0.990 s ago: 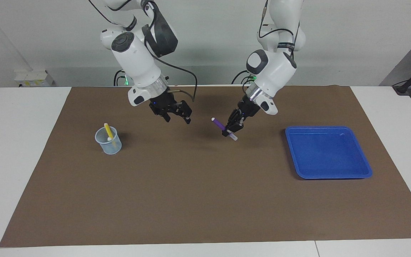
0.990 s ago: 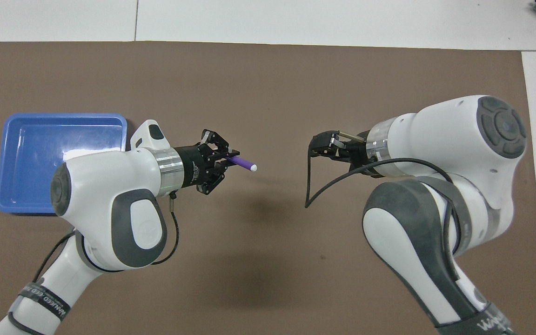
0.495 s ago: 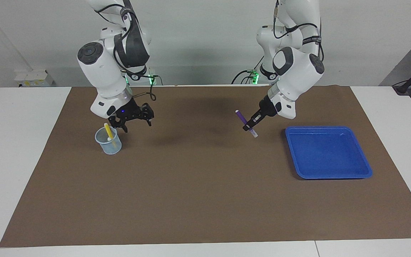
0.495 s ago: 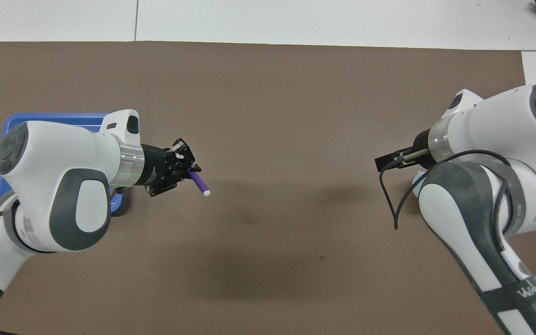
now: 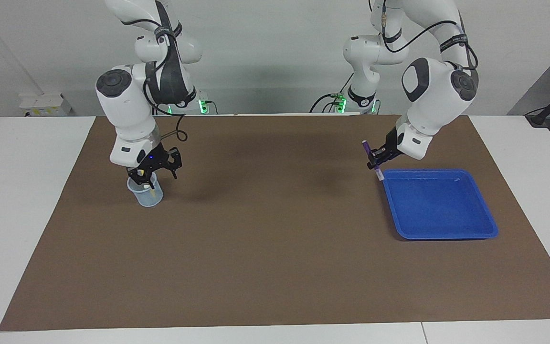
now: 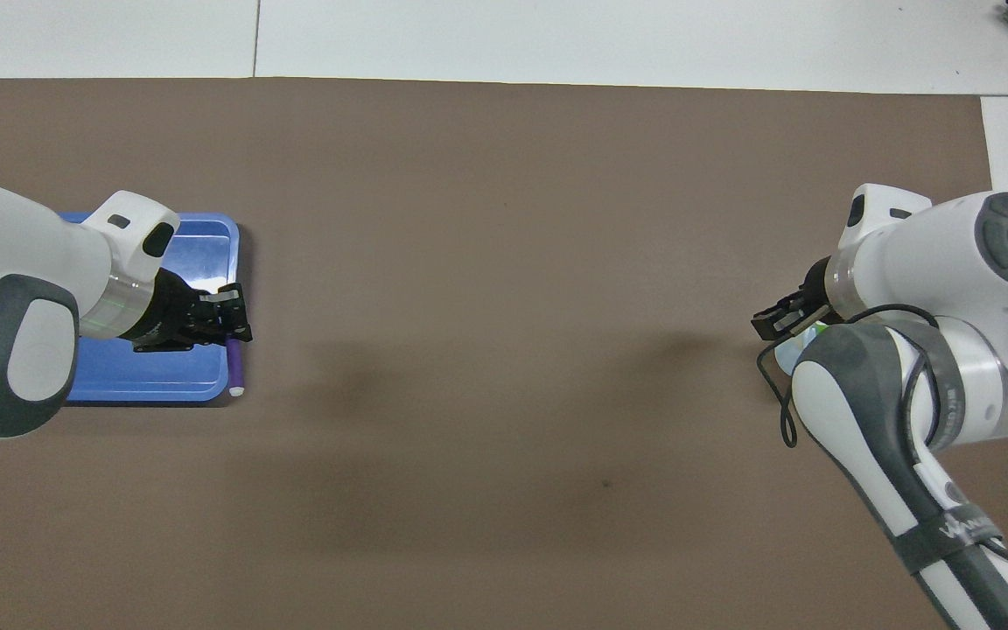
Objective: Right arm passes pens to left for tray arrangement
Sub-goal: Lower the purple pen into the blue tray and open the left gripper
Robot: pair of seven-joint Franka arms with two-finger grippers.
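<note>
Between the left gripper's (image 5: 375, 159) fingers sits the purple pen (image 5: 369, 155), clamped near its middle and held up in the air, its long axis nearly level, dark end toward the robots and pale end away from them. In the facing view that pale end hangs just over the rim of the blue tray (image 5: 447, 234), at the corner nearest the robots and toward the middle of the counter. The overhead view agrees: the pen (image 6: 234, 372) shows along the tray's (image 6: 154, 389) edge, not yet over its floor. So the tray's open floor lies from the pen toward the left arm's end of the counter and farther from the robots; as I judge it, the coming move is a short carry that way and a lowering, with the pen kept flat so it lies inside the rim.

At the right arm's end, the right gripper (image 5: 148, 176) is still above and beside the translucent cup (image 5: 147, 197). Its fingers look spread near the yellow pen (image 5: 152, 190) that stands in the cup, though whether they touch it I cannot tell.

By count: one tray, with nothing lying in it; one cup; two pens seen, one purple and one yellow. A green pen is not clearly visible. The brown mat (image 5: 265, 248) covers most of the counter (image 5: 26, 157).
</note>
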